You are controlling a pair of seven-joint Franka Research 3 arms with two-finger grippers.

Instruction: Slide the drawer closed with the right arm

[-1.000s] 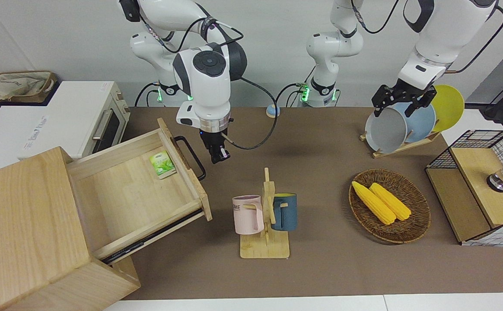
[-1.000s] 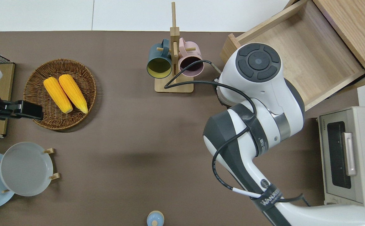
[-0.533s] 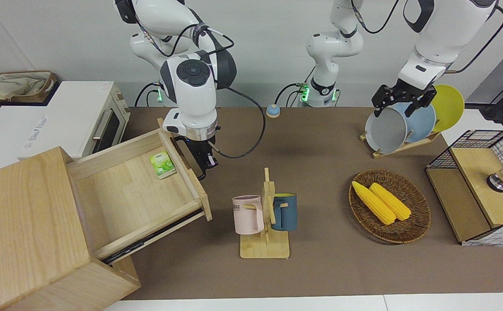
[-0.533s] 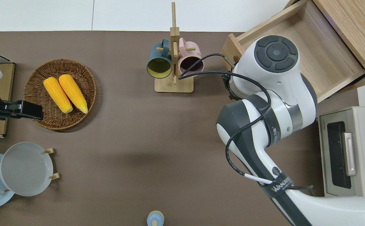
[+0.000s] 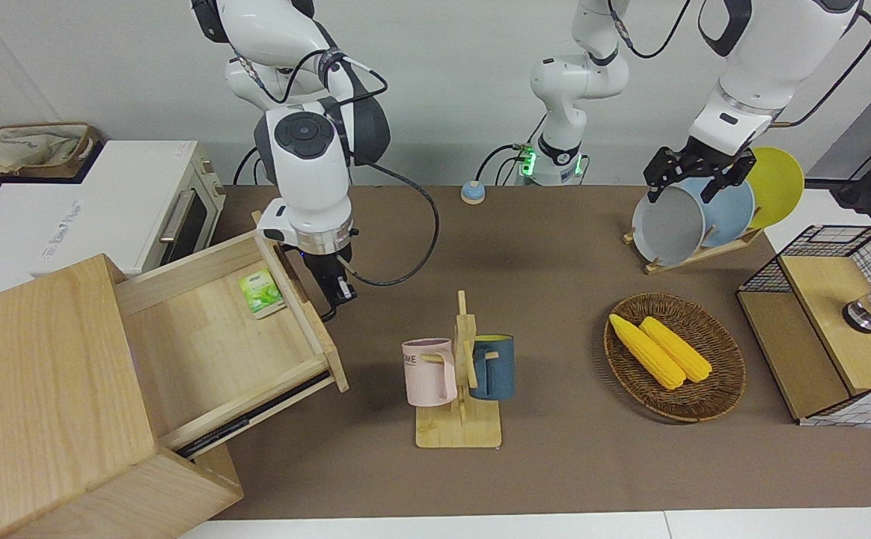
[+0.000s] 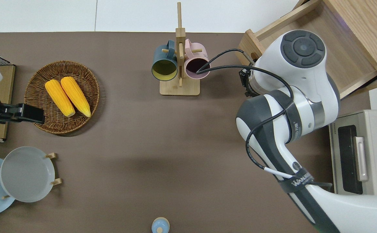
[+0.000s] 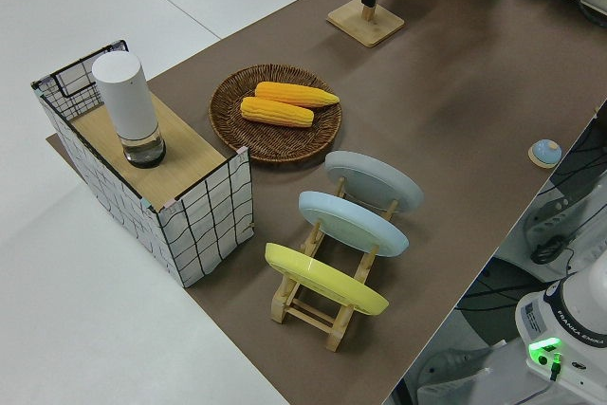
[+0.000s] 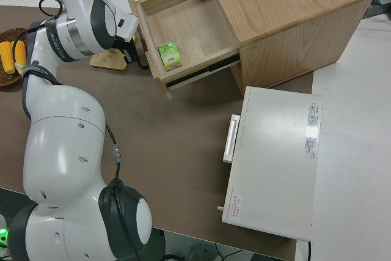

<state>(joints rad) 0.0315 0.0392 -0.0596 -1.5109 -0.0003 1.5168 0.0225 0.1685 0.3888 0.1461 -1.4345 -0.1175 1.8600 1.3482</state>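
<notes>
The light-wood drawer (image 5: 218,337) stands partly pulled out of its big box cabinet (image 5: 39,404) at the right arm's end of the table. A small green packet (image 5: 260,293) lies inside it. My right gripper (image 5: 336,293) is down at the drawer's front panel (image 5: 308,307), against its black loop handle, which it mostly hides. Its fingers look shut with nothing between them. In the overhead view the right arm's wrist covers the gripper and the panel's middle. The right side view shows the gripper (image 8: 131,56) at the drawer (image 8: 189,35) front. The left arm is parked.
A white toaster oven (image 5: 129,209) sits beside the cabinet, nearer to the robots. A wooden mug rack (image 5: 459,374) with pink and blue mugs stands close to the drawer front. Toward the left arm's end are a corn basket (image 5: 727,389), a plate rack (image 5: 694,217) and a mesh box (image 5: 832,322).
My right gripper moved from over the mat to the drawer's front and pushed it. The drawer slid some way into the cabinet, carrying the green packet. The left arm stayed still.
</notes>
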